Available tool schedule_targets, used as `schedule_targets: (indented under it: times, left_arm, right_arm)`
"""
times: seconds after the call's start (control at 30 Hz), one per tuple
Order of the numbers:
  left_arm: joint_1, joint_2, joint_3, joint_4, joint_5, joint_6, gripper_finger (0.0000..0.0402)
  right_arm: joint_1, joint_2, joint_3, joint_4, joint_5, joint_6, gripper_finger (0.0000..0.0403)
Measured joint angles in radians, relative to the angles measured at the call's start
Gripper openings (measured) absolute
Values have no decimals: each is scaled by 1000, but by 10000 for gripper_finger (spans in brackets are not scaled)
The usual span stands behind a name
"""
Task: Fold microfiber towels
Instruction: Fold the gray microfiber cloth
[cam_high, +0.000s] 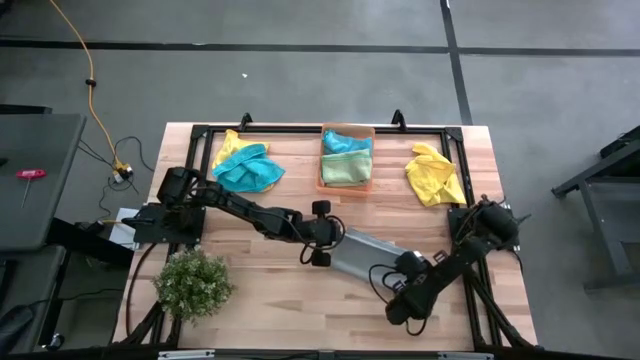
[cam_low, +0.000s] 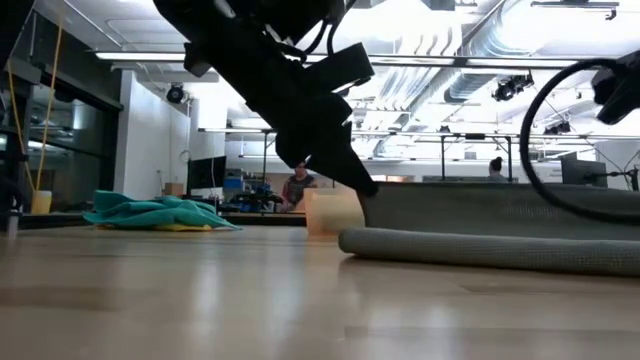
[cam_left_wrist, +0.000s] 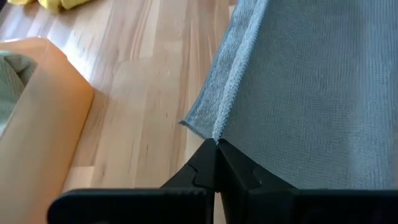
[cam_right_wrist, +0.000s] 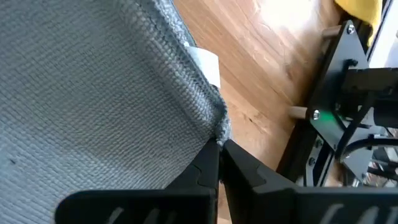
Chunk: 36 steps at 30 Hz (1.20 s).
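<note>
**Both grippers pinch the grey towel at mid-table**

The left gripper (cam_left_wrist: 216, 144) is clamped tight on one corner of the grey towel (cam_high: 362, 253), its fingers pressed together over the hemmed edge. The right gripper (cam_right_wrist: 219, 144) is closed the same way on another corner, where a small white tag (cam_right_wrist: 206, 62) shows just beside the pinch. Between them the grey cloth lies stretched across the middle of the wooden table (cam_high: 270, 285) — from table height its held edge reads as an upright sheet, with only the lower fold resting on the boards.

Farther out, an orange bin (cam_high: 347, 186) at the far edge holds a teal towel (cam_high: 347, 142) and a light green towel (cam_high: 346, 168). To its left sits a heap of teal and yellow cloths (cam_high: 245, 166); to its right, a crumpled yellow towel (cam_high: 433, 174). A bushy green plant (cam_high: 192, 283) stands at the near left corner.
</note>
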Motion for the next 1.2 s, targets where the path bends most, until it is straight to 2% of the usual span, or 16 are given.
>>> schedule_targets:
  times: [0.43, 0.8, 0.93, 1.2]
  left_arm:
    - [3, 0, 0, 25, -3, -1, 3]
    - [21, 0, 0, 49, -3, -1, 46]
    - [21, 0, 0, 63, -4, 10, 74]
    - [18, -4, 0, 62, -18, 57, 131]
  right_arm:
    - [-9, 12, 0, -10, -1, 3, 0]
    - [-9, 12, 0, -42, -5, 26, 2]
    - [-6, 12, 0, -93, 0, 51, 33]
    - [2, 12, 0, -127, -6, 69, 143]
